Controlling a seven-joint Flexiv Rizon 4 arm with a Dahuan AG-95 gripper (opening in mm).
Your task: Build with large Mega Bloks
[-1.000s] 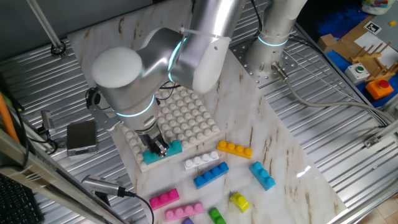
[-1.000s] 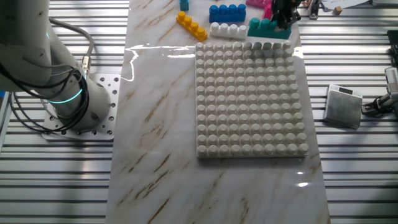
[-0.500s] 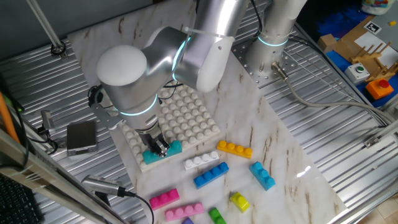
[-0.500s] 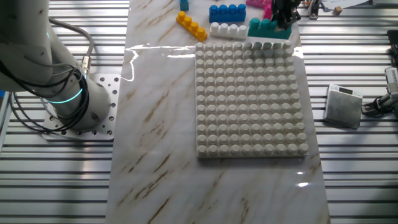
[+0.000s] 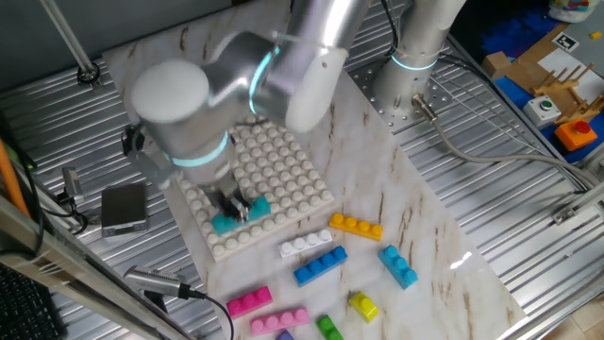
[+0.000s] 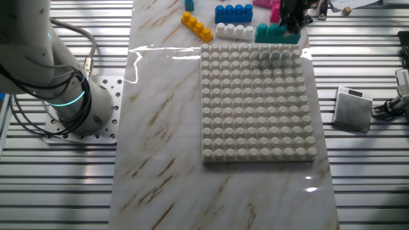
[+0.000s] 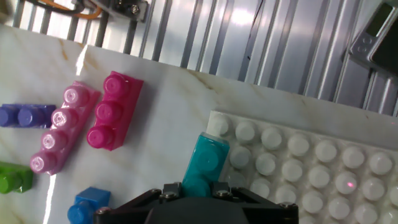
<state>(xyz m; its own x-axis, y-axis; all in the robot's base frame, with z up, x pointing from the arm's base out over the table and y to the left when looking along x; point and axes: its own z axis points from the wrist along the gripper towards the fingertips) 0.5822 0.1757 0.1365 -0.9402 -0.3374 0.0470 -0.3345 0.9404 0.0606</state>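
The gripper (image 5: 234,210) is clamped on the teal block (image 5: 240,214), holding it over the near edge of the white studded baseplate (image 5: 283,175); other blocks lie loose nearby.

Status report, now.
Tool shut on teal brick. Brick over the corner of white baseplate, seating unclear. Nothing in the way.

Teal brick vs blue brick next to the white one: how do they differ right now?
The teal brick is held in the tool at the white baseplate edge; the blue brick lies loose on the marble table. Teal sits over the plate, blue beside the white brick. Both are elongated and studded.
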